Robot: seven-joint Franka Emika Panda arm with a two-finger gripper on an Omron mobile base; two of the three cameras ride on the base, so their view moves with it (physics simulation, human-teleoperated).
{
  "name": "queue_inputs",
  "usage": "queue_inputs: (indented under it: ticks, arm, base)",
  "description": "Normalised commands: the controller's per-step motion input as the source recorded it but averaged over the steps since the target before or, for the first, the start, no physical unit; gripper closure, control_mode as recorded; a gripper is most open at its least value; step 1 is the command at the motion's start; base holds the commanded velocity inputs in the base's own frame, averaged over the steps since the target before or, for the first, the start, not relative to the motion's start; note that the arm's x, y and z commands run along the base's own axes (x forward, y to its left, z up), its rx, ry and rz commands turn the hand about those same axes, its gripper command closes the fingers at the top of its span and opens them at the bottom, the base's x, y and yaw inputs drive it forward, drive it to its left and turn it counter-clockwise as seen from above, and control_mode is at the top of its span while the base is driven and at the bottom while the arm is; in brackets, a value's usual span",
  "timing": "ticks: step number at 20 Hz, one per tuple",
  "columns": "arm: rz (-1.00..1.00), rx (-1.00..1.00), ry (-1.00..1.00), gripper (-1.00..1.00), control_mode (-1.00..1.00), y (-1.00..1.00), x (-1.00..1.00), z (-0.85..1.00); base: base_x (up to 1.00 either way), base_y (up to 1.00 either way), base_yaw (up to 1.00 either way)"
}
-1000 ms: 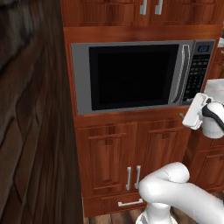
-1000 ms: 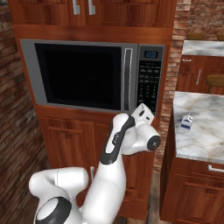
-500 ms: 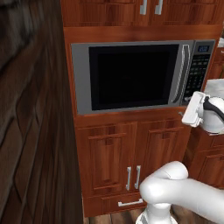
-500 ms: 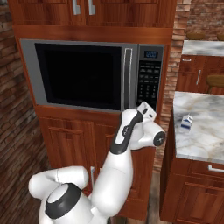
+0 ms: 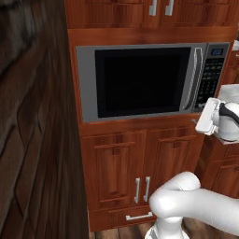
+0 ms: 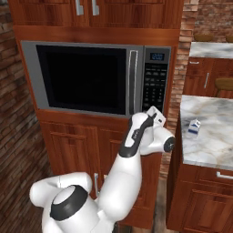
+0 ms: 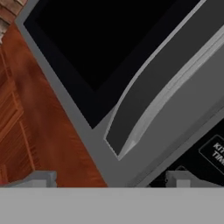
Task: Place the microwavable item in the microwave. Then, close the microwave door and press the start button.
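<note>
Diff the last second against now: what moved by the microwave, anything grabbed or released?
The gripper eased up and in toward the lower right corner of the microwave door, near the bottom of the door handle; the elbow swung right in the right base view. Nothing was grabbed or released. The door stayed shut, the keypad panel untouched, and the white-and-blue carton unmoved on the marble counter.

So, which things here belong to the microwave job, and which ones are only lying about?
Belong to the job:
- large silver built-in microwave
- its closed door with dark window and curved silver handle
- black keypad panel
- robot's pincer, near the handle's lower end

Only lying about:
- small white-and-blue carton on the marble counter
</note>
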Motion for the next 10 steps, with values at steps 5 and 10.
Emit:
queue_inputs:
  ticks: [5, 10]
  arm:
    - [0.00, 0.00, 0.01, -1.00, -1.00, 0.00, 0.31, -0.13]
    - [0.00, 0.01, 0.00, -1.00, -1.00, -0.03, 0.25, -0.08]
  base:
    - [0.00, 0.00, 0.00]
    - [0.00, 0.00, 0.00]
